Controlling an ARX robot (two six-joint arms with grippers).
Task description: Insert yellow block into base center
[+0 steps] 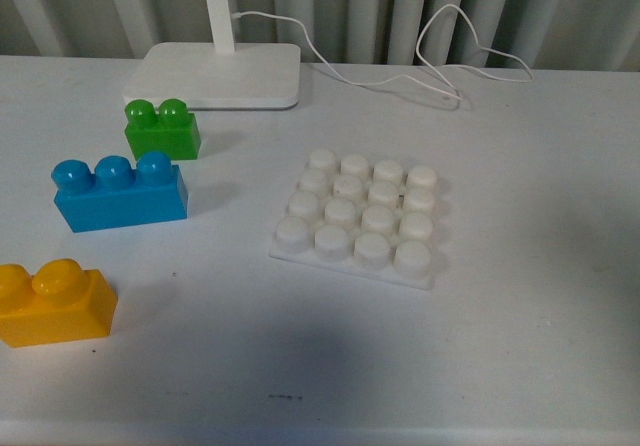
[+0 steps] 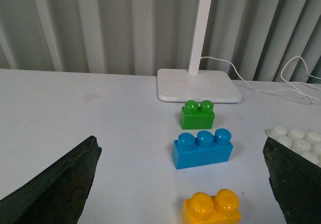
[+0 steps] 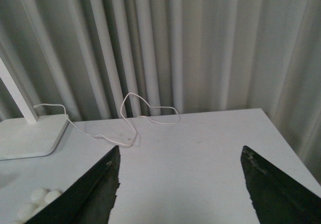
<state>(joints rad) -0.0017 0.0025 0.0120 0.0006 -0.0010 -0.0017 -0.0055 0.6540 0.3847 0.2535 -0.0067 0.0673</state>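
Two grippers: I see each only through its own wrist camera, and neither holds anything.
Left gripper point(image 2: 179, 143): jaws spread wide; I have one dark finger point(image 2: 55, 184) at each side of the wrist view, clear of the table and touching no brick.
Right gripper point(image 3: 180, 151): jaws also wide apart, with only bare tabletop between the dark fingers point(image 3: 90, 199).
Yellow block point(image 1: 50, 306): standing on the table at its near left corner, two studs up, partly cut off by the front view's edge. In the left wrist view the block point(image 2: 210, 209) sits in the open gap between the fingers, nearest the camera, touched by neither.
Base point(image 1: 360, 218): flat on the table, well apart from the yellow block and to its right. I count four by four studs, all uncovered. One corner shows beside a left finger point(image 2: 296, 138).
Blue brick point(image 1: 120, 194): three studs, next in the row beyond the yellow block, apart from it.
Green brick point(image 1: 162, 129): two studs, beyond the blue one, just in front of the lamp foot point(image 1: 215, 74).
Cable point(image 1: 440, 56): thin white lead looping from the lamp stem across the far table.
Table point(image 1: 520, 296): white.
Curtain point(image 3: 200, 43): pale folds behind the table.
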